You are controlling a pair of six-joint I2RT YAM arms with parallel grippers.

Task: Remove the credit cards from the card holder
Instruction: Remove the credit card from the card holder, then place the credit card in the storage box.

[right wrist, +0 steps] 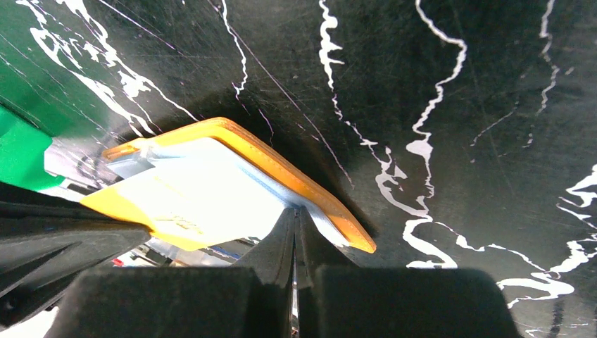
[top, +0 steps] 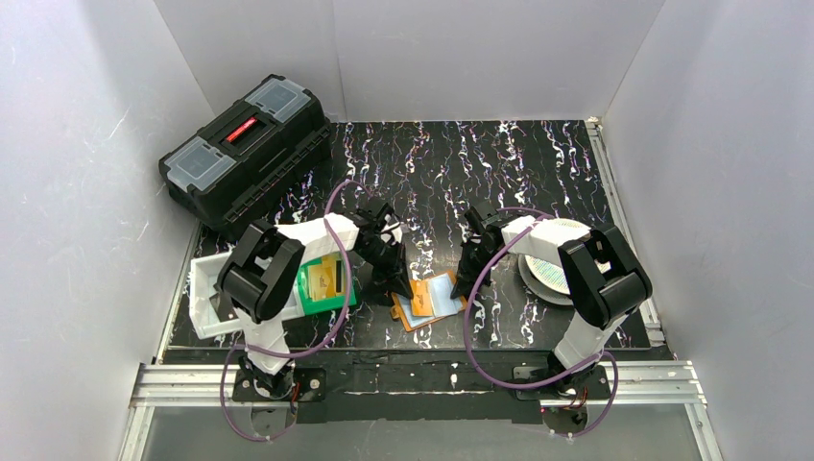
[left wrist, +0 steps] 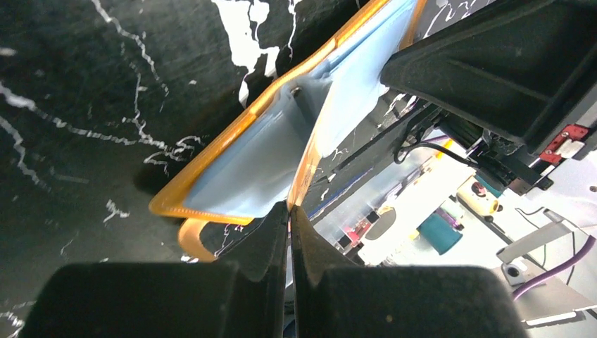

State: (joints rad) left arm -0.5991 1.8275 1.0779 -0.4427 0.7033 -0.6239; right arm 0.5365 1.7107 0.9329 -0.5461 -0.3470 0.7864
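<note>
Both clamp the card holder (top: 431,300): left pincer (left wrist: 289,210), right pincer (right wrist: 295,213); its yellow card is visible in the clear pocket.

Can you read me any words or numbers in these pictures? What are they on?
No text here can be read.
Red label on the black toolbox: too small to read.
Faint print on the yellow card: too blurred to read.

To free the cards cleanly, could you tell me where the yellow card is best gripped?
Probably the yellow card's bare corner, poking from the card holder's clear pocket, approached from the green bin side, in line with the card: the rest lies flat under the sleeve.
</note>
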